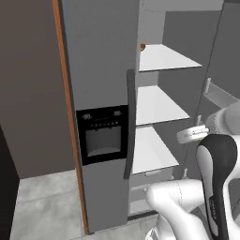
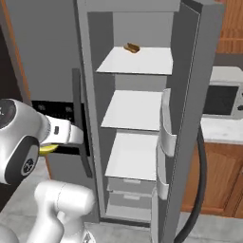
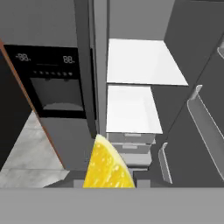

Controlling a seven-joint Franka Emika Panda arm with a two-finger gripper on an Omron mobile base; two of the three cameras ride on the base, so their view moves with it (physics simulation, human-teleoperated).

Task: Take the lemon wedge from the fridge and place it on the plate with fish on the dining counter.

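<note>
The lemon wedge [image 3: 107, 165] is out of the fridge [image 1: 101, 70] and clamped in the gripper [image 2: 47, 149], the jaws closed on it. In the hand view it sits right at the bottom, a bright yellow slice with its pointed tip up, and in the right base view a sliver of yellow peeks out under the white hand, just in front of the closed left door.

The hand hangs outside the cabinet, in front of the long dark curved handle [image 1: 130, 123] and level with the black dispenser panel [image 1: 102, 134]. The right door [image 2: 190, 118] stands swung wide, its pale door bins [image 2: 163, 142] jutting inward beside the shelves. Three white shelves [image 2: 135, 110] are stacked in the open compartment with drawers [image 2: 129, 186] below them. On the top shelf lies a small orange-brown lump [image 2: 131, 47], well above and apart from the hand.

Closest to the hand are the closed door's handle and the edge of that door; the open door and its bins flank the other side. The arm's own white links fill the foreground below. To the right, past the open door, a microwave [image 2: 225, 97] sits on a pale wall counter [image 2: 220, 130] over wood cabinets [image 2: 218, 175]. The floor [image 1: 42, 201] is grey tile, and a dark wall runs along the fridge's left side, with an orange-brown strip [image 1: 68, 108] between them
</note>
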